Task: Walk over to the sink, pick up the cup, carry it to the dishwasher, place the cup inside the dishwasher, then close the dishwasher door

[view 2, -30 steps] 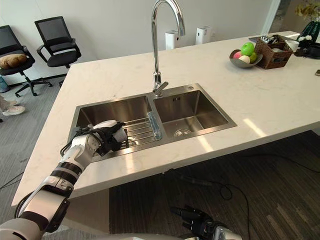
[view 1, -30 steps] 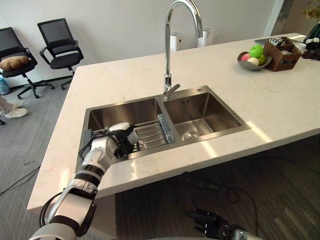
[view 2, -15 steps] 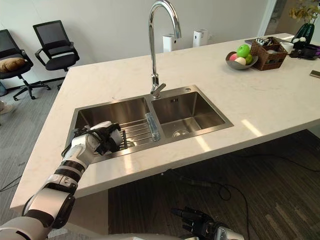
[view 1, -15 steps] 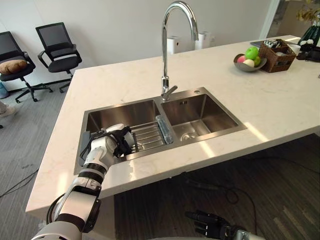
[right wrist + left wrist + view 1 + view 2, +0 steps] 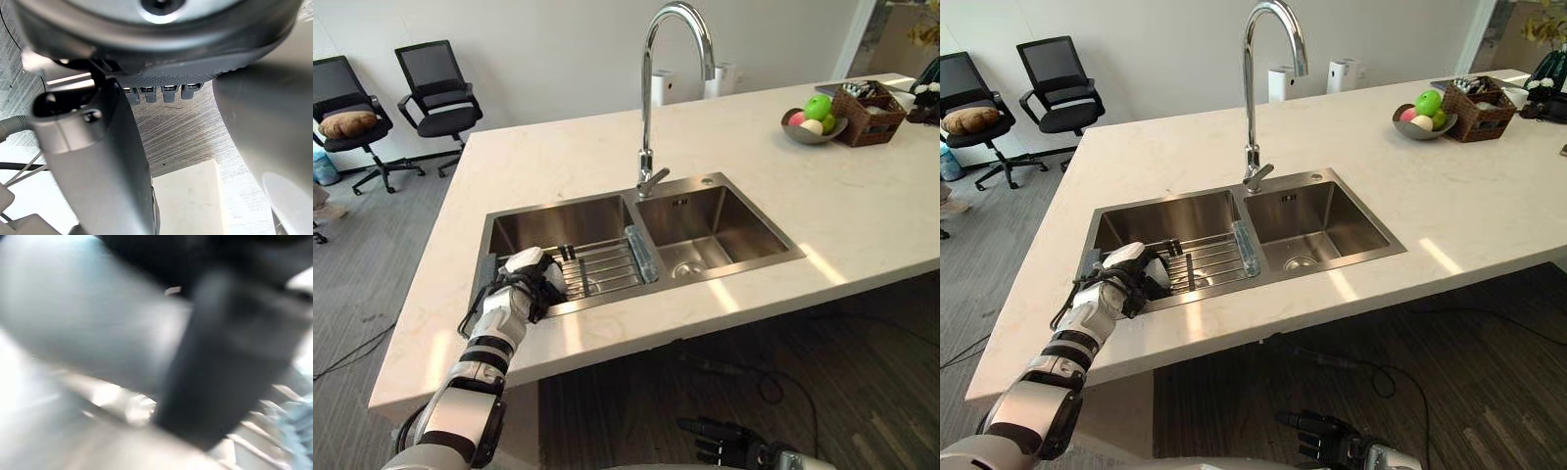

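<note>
Left eye view: your left hand reaches into the sink's left basin by the wire rack, its fingers just closed on the white cup. Your right hand hangs low, fingers relaxed.
</note>
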`<state>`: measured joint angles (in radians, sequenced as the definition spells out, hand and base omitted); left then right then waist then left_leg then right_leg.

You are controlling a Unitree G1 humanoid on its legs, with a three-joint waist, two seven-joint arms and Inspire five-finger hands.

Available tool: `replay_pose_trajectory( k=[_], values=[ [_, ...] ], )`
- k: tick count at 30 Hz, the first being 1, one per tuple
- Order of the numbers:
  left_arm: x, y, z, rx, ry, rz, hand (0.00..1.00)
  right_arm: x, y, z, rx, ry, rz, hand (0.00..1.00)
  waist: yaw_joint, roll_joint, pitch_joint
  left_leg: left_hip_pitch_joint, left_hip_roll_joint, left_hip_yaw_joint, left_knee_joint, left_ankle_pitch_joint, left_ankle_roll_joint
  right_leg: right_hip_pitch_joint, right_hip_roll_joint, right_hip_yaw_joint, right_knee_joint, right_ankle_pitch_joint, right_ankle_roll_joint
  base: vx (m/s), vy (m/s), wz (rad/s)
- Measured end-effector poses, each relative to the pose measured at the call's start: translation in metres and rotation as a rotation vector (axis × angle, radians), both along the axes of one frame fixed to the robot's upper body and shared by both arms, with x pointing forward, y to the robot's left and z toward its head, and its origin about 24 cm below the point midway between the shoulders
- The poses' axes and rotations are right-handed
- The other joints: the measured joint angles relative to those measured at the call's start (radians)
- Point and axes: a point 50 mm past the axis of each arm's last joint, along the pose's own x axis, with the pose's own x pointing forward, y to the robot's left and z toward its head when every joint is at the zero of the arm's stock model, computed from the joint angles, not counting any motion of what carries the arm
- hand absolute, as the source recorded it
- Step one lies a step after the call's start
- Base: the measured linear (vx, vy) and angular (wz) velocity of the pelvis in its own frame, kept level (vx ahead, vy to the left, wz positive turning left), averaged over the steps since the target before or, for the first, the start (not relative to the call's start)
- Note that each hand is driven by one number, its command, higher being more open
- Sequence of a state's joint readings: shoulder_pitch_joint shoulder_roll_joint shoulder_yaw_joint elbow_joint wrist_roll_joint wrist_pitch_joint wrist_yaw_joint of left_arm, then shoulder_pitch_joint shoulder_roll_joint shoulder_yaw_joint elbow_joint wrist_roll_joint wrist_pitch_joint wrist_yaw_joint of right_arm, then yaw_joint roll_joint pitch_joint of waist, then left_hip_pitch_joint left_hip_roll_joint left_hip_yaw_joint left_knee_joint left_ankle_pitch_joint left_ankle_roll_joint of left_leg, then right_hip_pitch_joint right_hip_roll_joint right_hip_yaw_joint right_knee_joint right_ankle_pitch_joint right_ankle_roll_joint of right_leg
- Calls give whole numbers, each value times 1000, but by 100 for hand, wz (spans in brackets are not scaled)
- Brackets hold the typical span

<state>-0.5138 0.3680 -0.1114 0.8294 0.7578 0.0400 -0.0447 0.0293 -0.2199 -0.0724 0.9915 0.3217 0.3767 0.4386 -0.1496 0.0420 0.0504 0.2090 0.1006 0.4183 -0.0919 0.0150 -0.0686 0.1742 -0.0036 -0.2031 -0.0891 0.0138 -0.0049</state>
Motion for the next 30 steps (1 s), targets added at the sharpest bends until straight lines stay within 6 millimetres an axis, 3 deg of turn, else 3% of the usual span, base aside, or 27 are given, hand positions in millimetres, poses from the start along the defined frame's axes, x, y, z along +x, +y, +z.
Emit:
replay_pose_trajectory(
  k=[4,7,13,15,21,30],
  values=[
    [-1,-1,11,-44,-100,-48,0,1,2,0,7,-13,-11,100,2,-3,-1,-27,-4,-13,1,5,7,-21,-4,-13,5,2,0,28,-9,10],
    [0,-9,28,-198,-208,-83,0,-2,5,-2,11,-19,-29,100,15,-18,-2,-34,-6,-21,5,5,7,-22,-4,-19,6,5,-3,81,-8,6],
    [-5,-31,95,-639,-526,-156,0,-12,4,-4,2,-32,-53,100,48,-22,-1,-27,-2,-64,7,5,7,-9,-6,-29,15,2,-2,43,-18,6],
    [-8,-32,104,-772,-575,-151,0,-15,3,-5,1,-36,-75,100,53,-22,-1,-18,-3,-72,7,4,6,0,-8,-39,26,-11,-2,-50,-19,15],
    [-33,-29,99,-1132,-657,-43,0,-23,2,-5,-4,-51,-128,100,62,-24,-2,-16,-1,-109,2,9,6,-3,-17,-71,62,-41,2,-94,-17,16],
    [-55,-14,90,-1282,-695,72,0,-27,4,-6,-24,-29,-137,100,95,-40,-13,-46,-14,-160,3,20,15,-3,-26,-117,53,-37,4,12,6,16]
  ],
)
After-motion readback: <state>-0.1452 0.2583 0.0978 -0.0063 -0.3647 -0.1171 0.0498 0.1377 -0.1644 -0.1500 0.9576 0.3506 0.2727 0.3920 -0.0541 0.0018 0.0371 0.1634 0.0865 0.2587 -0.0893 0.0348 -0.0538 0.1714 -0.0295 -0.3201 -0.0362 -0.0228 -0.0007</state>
